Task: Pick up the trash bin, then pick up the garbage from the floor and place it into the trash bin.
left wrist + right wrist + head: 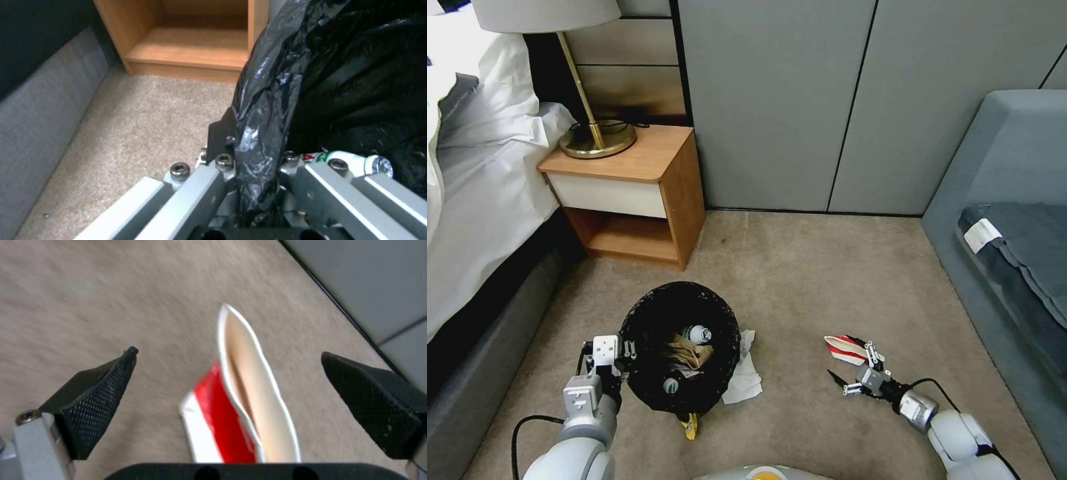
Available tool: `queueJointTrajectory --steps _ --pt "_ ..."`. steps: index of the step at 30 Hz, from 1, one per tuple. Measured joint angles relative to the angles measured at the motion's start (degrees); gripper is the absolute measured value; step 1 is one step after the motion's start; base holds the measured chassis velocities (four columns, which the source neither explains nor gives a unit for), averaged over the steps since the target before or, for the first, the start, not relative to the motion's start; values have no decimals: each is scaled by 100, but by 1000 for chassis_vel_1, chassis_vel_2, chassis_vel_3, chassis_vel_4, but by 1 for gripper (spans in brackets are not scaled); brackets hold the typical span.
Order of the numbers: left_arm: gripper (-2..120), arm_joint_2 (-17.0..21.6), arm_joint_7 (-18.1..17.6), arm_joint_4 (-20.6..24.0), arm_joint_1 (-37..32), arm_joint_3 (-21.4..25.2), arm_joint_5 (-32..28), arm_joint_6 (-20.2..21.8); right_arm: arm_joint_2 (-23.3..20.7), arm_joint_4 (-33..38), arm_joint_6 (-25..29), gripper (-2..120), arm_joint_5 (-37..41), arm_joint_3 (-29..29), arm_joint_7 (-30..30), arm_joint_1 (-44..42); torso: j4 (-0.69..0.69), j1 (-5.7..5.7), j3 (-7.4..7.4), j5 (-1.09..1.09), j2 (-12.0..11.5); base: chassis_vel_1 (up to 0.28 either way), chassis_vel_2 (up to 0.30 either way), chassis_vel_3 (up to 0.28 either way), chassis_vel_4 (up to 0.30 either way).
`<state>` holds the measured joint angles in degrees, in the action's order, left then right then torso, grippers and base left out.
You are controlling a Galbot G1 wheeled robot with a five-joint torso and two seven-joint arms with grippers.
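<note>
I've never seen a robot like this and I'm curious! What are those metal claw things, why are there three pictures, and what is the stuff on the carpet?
The claws are the robot's two grippers, its hands. The big picture comes from a camera on its head, looking down at the carpet. The other two come from small cameras on its wrists.

The left gripper is clamped on the rim of the trash bin, which has a black bag inside. A bottle and crumpled paper already lie in it.

The right gripper is open, with a squashed red-and-white cup lying between its fingers, not yet pinched.

On the carpet beside the bin lie a white tissue and a yellow wrapper.
</note>
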<state>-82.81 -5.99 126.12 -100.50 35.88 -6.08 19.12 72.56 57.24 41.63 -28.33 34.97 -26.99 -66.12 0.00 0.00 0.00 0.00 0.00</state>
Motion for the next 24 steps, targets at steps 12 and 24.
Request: queueJointTrajectory --steps 12,24 --pt "0 -4 2 68 -85 15 36 -14 120 -1549 -3 100 -466 346 470 918 0 0 0 0 0 0 0 0 0" --pt "0 -12 -9 79 -55 17 57 2 253 -2087 -9 68 -183 392 422 1116 1 0 0 2 0 0 0 0 0"
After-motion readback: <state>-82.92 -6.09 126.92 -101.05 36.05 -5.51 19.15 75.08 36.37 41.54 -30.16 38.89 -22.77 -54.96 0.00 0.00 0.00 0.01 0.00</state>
